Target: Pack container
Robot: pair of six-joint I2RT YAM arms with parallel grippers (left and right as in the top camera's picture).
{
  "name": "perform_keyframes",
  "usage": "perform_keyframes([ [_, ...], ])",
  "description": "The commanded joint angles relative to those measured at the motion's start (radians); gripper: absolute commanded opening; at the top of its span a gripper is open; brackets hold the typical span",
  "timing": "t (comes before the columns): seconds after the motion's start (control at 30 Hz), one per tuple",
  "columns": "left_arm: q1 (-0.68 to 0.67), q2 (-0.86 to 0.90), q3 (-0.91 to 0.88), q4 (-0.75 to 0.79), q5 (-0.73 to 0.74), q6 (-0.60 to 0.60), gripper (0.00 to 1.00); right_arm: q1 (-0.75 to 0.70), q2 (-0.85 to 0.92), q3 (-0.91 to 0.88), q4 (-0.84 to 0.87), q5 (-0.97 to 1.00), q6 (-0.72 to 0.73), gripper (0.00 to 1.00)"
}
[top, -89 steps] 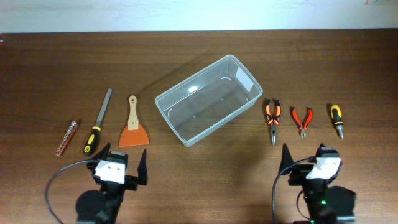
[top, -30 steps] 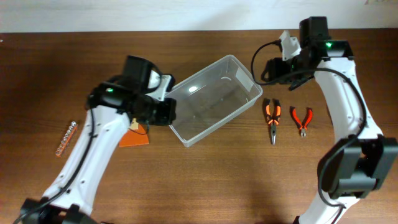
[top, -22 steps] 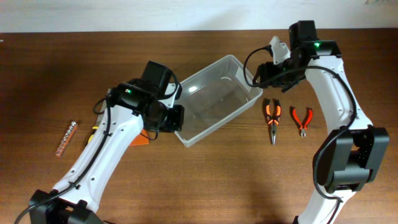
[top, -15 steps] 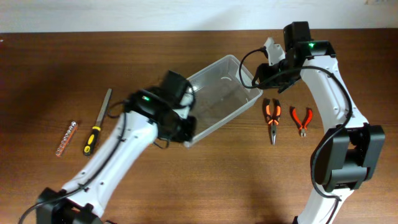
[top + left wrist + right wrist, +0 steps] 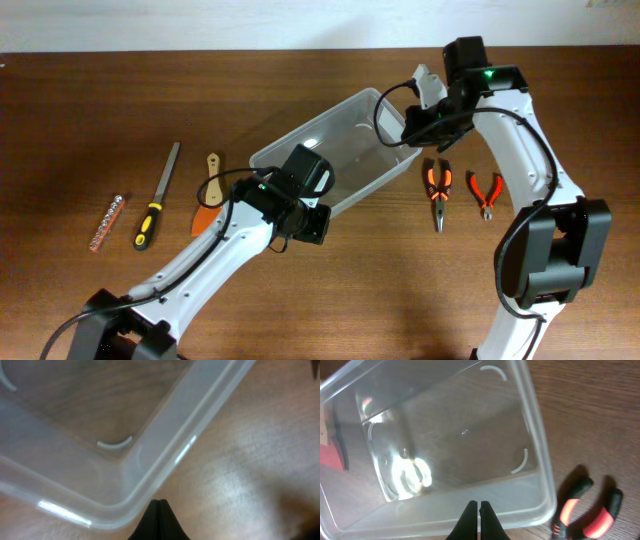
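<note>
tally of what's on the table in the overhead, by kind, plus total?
Container: 1
Pliers: 2, orange-black pliers and red pliers
File: 1
Scraper: 1, partly under the left arm
Reddish rod: 1, too small to identify
Total: 6 visible; anything hidden under the arms is not counted.

I count one clear bin [image 5: 345,135] on the table [image 5: 400,290]. There are two pairs of pliers, the orange-and-black pair [image 5: 437,190] and the red pair [image 5: 485,192]. I also see one file [image 5: 160,195], one scraper [image 5: 212,175], and one small copper-coloured bit [image 5: 107,222].
</note>
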Motion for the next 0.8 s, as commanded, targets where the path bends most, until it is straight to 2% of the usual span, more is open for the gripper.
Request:
perform_keyframes([
  [0.0,-0.004,0.018,-0.06,0.049,-0.021,-0.002,0.02,0.018,0.032,0.005,-0.004,-0.023,-0.003,0.04],
  [0.23,-0.003,0.084,-0.076,0.084,-0.028,-0.002,0.02,0.022,0.05,-0.024,-0.004,-0.019,-0.003,0.04],
  [0.77,0.026,0.09,-0.076,0.08,-0.1,0.0,0.02,0.023,0.05,-0.065,-0.099,0.039,-0.003,0.04],
])
